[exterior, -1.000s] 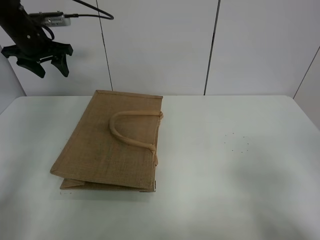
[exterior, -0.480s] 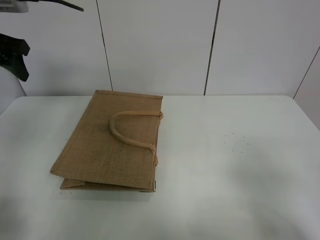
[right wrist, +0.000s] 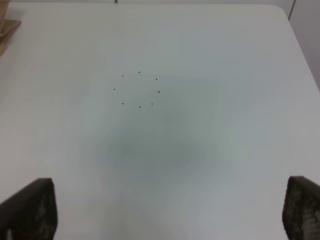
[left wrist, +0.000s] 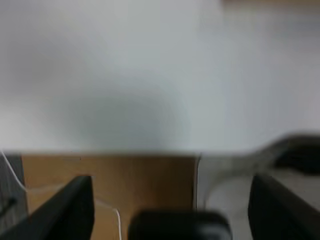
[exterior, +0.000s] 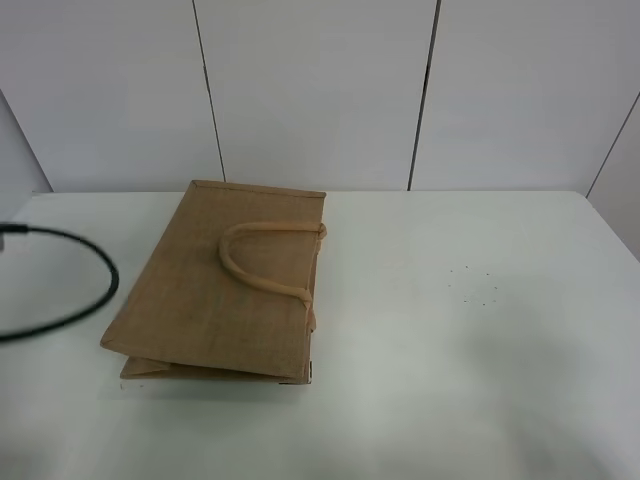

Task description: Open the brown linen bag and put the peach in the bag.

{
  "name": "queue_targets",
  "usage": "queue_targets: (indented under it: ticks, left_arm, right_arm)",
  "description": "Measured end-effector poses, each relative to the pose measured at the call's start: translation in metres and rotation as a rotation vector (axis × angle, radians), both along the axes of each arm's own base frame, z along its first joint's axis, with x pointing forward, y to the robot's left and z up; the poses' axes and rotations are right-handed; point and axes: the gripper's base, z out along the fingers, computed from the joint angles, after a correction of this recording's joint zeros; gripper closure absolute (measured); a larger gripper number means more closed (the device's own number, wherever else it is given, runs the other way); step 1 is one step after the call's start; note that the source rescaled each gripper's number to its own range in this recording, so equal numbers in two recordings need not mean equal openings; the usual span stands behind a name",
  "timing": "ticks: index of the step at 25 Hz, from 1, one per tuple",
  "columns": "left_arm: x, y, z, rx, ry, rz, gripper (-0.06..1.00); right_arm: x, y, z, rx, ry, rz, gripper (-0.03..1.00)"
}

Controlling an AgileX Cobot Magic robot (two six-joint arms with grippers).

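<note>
a: what lies on the white table [exterior: 480, 380]?
b: the brown linen bag [exterior: 210, 295], flat, one beige handle [exterior: 262, 258] looped on top.
a: anything else?
b: a black cable [exterior: 72, 290] curving at the left edge.

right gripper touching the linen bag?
Apart. In the right wrist view the right gripper stands open over bare table, and only a corner of the brown linen bag shows, far across that table.

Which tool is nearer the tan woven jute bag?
Probably left: the right tool hangs over bare table, bag corner in its view. The left tool sits beyond the table edge, yet closer to the bag.
</note>
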Motion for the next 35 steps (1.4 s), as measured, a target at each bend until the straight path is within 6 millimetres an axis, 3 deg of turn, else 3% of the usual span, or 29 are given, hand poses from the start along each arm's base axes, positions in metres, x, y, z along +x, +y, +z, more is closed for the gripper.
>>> queue_targets:
  ticks: [4,12,28,35]
  left_arm:
    - [-0.036,-0.001,-0.022,-0.028,-0.089,0.002,0.09]
    - [-0.076,-0.001,-0.009,-0.04,-0.424,-0.018,0.09]
    - [-0.131,0.0,-0.002,-0.042,-0.808,-0.024,0.09]
    - [-0.134,0.0,-0.003,-0.042,-0.828,-0.025,0.09]
  right_arm:
    - [0.0,0.0,0.0,0.0,0.0,0.0,-0.03]
    - [0.0,0.0,0.0,0.0,0.0,0.0,-0.03]
    - [0.0,0.0,0.0,0.001,0.0,0.0,-0.03]
    - [0.0,0.0,0.0,0.001,0.0,0.0,-0.03]
